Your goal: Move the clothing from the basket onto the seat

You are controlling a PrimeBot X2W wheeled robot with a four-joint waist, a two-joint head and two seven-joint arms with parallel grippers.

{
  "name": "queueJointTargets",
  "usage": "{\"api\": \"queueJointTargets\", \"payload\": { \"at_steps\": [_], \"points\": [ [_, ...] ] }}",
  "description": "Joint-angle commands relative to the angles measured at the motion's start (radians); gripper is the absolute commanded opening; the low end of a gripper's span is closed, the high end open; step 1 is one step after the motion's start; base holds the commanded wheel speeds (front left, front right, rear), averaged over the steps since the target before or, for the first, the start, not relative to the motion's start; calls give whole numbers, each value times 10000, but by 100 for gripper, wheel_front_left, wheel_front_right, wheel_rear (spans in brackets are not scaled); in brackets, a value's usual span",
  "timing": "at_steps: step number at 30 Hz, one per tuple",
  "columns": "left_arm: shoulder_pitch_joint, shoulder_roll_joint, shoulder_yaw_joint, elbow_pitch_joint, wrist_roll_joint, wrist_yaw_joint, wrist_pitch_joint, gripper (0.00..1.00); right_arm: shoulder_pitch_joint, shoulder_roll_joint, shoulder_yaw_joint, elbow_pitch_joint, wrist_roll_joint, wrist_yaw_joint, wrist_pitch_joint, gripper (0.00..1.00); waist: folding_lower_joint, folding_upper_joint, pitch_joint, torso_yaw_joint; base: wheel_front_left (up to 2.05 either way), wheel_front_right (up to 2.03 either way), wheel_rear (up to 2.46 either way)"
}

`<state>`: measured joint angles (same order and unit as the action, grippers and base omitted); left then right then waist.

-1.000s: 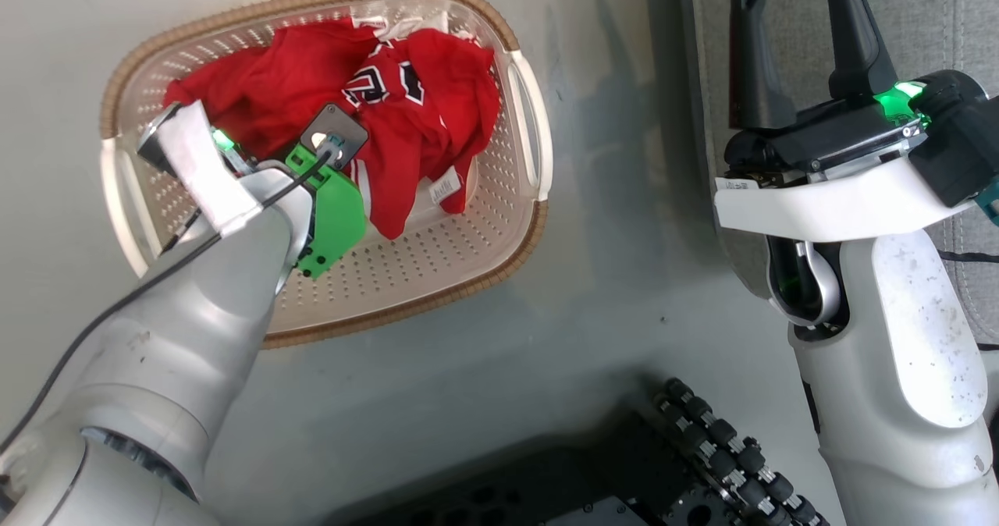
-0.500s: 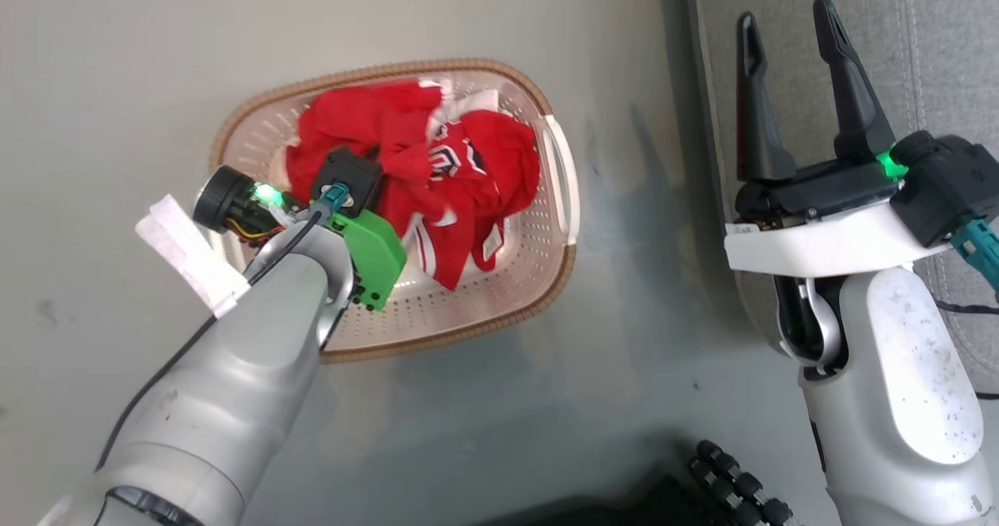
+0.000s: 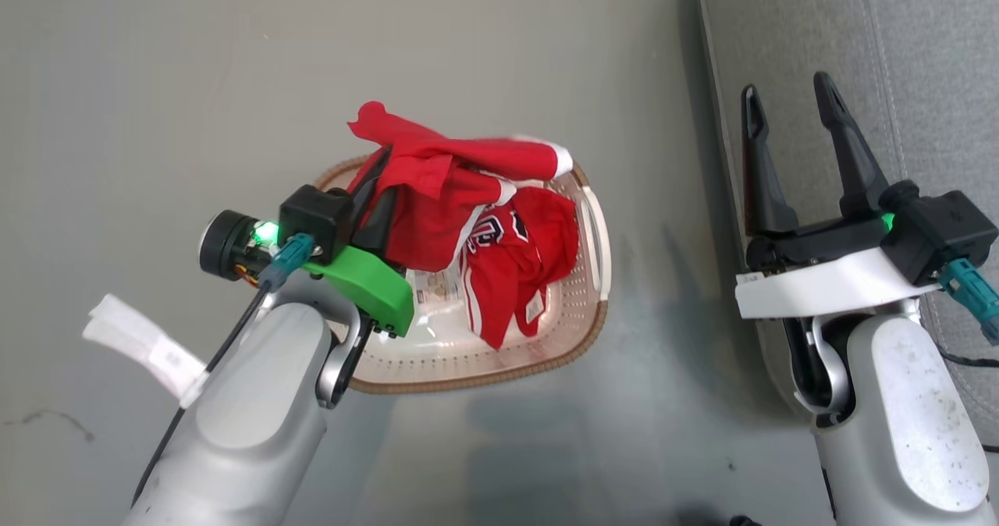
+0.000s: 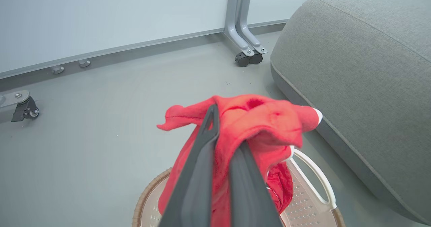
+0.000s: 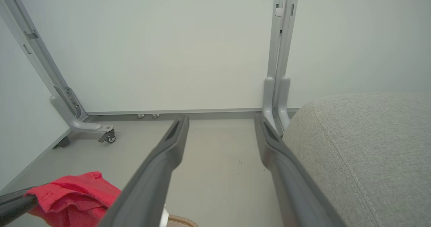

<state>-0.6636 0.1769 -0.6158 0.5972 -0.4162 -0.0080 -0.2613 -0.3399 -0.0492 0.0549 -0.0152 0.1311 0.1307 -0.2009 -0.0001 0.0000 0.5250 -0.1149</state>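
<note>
Grey floor (image 3: 234,81) surrounds the basket (image 3: 581,339), an oval perforated tub, with the light-grey seat (image 3: 897,58) well to its right. Above the basket's left half, the left gripper (image 4: 222,129) is clamped on one red garment (image 3: 437,190), raised above the rim with its folds drooping. The lettered red jersey (image 3: 515,268) lies inside, toward the right handle, and the right gripper (image 3: 787,85) hangs spread wide and empty, right of the basket. The task looks barely begun: one piece lifted but not delivered, the jersey untouched, no clothing on the visible seat.
</note>
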Motion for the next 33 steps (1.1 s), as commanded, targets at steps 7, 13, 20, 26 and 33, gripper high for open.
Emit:
{"api": "queueJointTargets", "payload": {
  "at_steps": [7,13,20,26,33],
  "points": [
    [1114,162,1074,-1837,16,3,-53,0,708,-21,-25,-162,-83,0,385,100,1,0,-1511,682,0,0,0],
    [1776,221,1785,-3061,121,-354,-44,0,1207,-22,51,-231,-35,0,654,100,1,0,-2217,816,0,0,0],
    [2392,291,2112,-3985,-7,-739,-43,0,1813,-21,128,-294,87,0,917,100,1,0,-3050,849,0,0,0],
    [2928,342,2044,-4396,-188,-867,-43,0,2291,-21,306,-316,215,0,1109,100,1,0,-3685,798,0,0,0],
    [3597,397,1818,-4819,-276,-712,179,0,2842,-21,478,-259,360,0,1279,100,1,0,-4365,717,0,0,0]
  ]
}}
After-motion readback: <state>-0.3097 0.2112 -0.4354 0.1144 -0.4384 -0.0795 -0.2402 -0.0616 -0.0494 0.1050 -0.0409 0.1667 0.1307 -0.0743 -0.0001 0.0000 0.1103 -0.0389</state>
